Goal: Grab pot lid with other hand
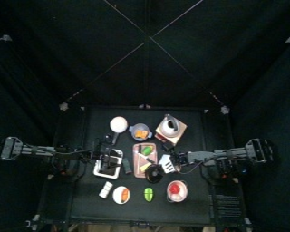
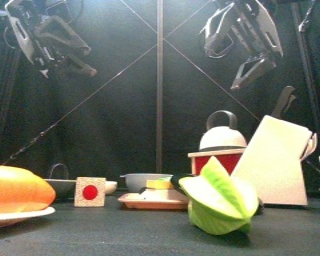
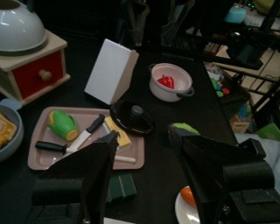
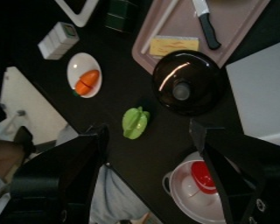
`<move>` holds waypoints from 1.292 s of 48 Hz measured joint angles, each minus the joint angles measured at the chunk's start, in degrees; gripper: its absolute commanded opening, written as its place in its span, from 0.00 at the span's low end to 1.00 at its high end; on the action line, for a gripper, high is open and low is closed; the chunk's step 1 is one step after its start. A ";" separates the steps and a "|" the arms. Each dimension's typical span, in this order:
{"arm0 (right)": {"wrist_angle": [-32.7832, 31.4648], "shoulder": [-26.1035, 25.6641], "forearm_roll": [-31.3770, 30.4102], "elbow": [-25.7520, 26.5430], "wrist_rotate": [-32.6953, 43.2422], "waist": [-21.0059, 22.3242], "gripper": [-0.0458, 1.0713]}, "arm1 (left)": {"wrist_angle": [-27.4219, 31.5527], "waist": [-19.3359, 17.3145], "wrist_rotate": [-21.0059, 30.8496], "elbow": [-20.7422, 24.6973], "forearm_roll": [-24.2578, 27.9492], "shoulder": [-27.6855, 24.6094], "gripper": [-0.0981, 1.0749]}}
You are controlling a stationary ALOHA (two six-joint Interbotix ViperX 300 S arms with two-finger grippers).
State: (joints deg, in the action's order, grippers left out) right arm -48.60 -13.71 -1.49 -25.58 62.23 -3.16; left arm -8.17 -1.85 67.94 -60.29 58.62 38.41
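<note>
pot lid lies free (both hands open)

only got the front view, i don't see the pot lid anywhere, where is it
Observer: The black pot lid lies flat on the table, right beside the pink tray, knob up.
Operator: is either gripper on it
Observer: No. The right gripper hangs open above the lid, and the left gripper is open too. Both are empty.
Operator: and the pot
Observer: The white pot stands uncovered, apart from the lid, with something red inside.
</note>
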 measured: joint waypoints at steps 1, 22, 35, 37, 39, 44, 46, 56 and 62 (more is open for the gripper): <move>-1.14 0.62 -0.44 0.70 0.00 -0.26 0.96 | -0.18 0.00 0.09 0.00 0.00 -0.09 0.82; 2.90 13.36 -16.08 5.19 -0.09 -10.55 0.83 | -0.79 0.18 0.09 -0.18 -0.44 -1.05 0.82; 3.78 17.93 -20.83 5.36 0.00 -13.54 0.77 | -0.88 0.35 0.18 -0.79 -1.32 -1.23 0.82; 3.78 18.11 -21.36 5.36 -0.09 -13.45 0.77 | -0.88 0.35 0.18 -0.79 -1.41 -1.23 0.82; 3.87 18.37 -21.80 5.10 -0.09 -13.54 0.77 | -0.79 0.35 0.18 -0.79 -1.41 -1.23 0.82; 3.96 18.98 -22.50 3.52 -0.09 -13.54 0.77 | -0.79 0.35 0.18 -0.88 -1.41 -1.23 0.82; 3.96 19.25 -22.76 2.81 0.00 -13.54 0.77 | -0.88 0.35 0.18 -0.88 -1.41 -1.32 0.82; 4.13 19.34 -24.17 0.79 -0.09 -13.27 0.77 | -0.79 0.35 0.18 -1.05 -1.41 -1.32 0.82; 4.13 19.95 -25.14 0.70 -0.09 -13.01 0.77 | -0.88 0.35 0.18 -1.23 -1.41 -1.23 0.82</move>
State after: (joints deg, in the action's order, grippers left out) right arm -44.47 6.24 -26.63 -24.87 62.14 -16.17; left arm -9.05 -1.49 68.12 -61.52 57.22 37.18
